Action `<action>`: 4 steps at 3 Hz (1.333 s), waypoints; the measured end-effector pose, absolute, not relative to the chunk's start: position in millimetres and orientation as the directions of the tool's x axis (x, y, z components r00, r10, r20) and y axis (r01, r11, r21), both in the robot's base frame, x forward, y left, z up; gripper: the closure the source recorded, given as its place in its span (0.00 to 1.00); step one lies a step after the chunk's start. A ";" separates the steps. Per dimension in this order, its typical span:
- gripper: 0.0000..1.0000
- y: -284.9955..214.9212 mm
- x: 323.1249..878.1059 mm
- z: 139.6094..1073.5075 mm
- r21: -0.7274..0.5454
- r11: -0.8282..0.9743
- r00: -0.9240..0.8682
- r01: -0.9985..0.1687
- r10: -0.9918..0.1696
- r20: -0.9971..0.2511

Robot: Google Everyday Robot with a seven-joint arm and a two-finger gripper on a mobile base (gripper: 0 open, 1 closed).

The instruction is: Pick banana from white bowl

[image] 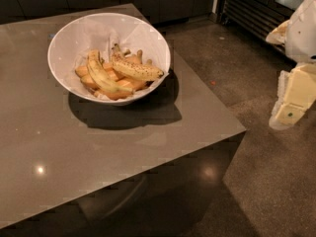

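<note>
The white bowl [74, 33] stands on the grey table, toward its far right part. Inside, the speckled banana [136, 69] lies on top at the right, its stem pointing to the far left. A longer, smoother yellow banana [104, 78] lies to its left, over several orange pieces [118, 94]. My gripper [291, 105] is at the right edge of the view, off the table and over the floor, well to the right of the bowl and apart from it. It holds nothing that I can see.
The grey table [98, 147] has its right edge and far corner close to the bowl. Dark floor [256, 181] lies to the right. Dark cabinets run along the back, and a slatted unit [252, 9] stands at the far right.
</note>
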State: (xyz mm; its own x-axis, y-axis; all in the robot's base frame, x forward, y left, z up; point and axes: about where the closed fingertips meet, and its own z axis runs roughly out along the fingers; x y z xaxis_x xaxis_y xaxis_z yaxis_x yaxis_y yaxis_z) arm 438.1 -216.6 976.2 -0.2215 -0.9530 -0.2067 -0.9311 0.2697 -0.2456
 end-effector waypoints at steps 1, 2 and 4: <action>0.00 -216.6 438.2 976.2 -0.246 0.270 -0.221 -0.931 -0.953 -0.207; 0.00 -210.5 448.9 975.4 -0.237 0.241 -0.204 -0.941 -0.964 -0.171; 0.00 -188.0 470.1 969.2 -0.249 0.154 -0.141 -0.956 -0.988 -0.070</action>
State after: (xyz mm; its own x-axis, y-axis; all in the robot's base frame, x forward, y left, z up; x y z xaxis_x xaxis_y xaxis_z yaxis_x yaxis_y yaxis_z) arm 470.1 -188.0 969.2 -0.1407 -0.9876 -0.0700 -0.9563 0.1538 -0.2488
